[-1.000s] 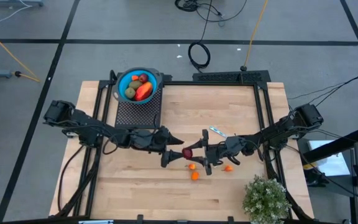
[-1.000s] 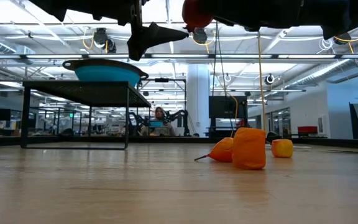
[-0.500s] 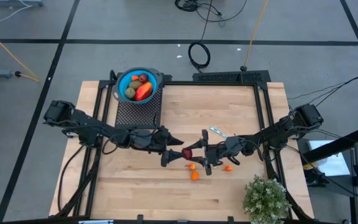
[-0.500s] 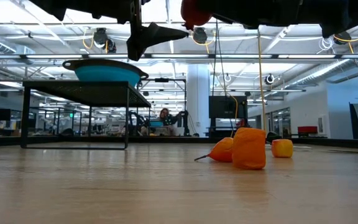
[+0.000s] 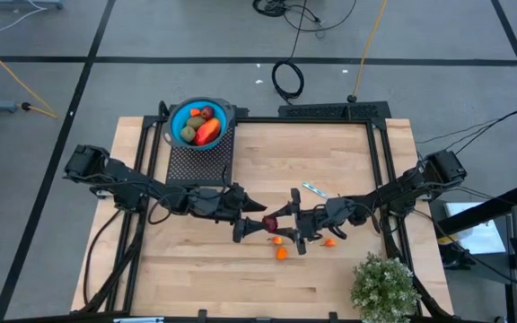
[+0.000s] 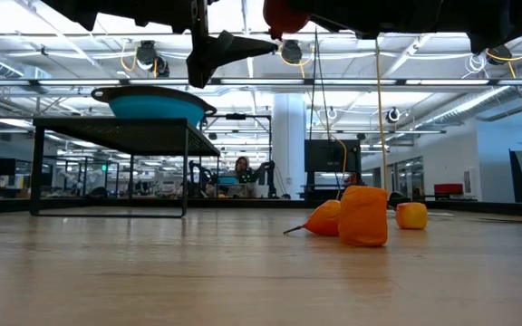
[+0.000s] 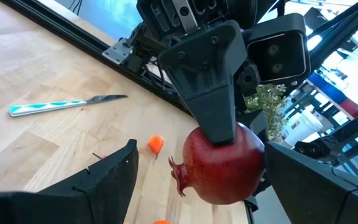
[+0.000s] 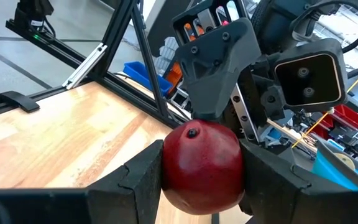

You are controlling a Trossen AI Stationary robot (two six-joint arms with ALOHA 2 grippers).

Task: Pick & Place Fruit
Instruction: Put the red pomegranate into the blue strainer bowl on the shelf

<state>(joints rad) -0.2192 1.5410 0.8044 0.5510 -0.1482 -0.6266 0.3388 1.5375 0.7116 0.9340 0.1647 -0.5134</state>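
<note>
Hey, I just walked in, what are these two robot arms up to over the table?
The right hand holds a dark red pomegranate up above the middle of the wooden table. The left hand faces it, open, with a finger on each side of the fruit and not gripping it. It looks like a handover. Small orange fruits lie on the table; more fruit sits in the blue bowl.

Left pincer [image 5: 251, 219] spread wide, facing the clamped right pincer [image 5: 281, 218] mid-air.
</note>
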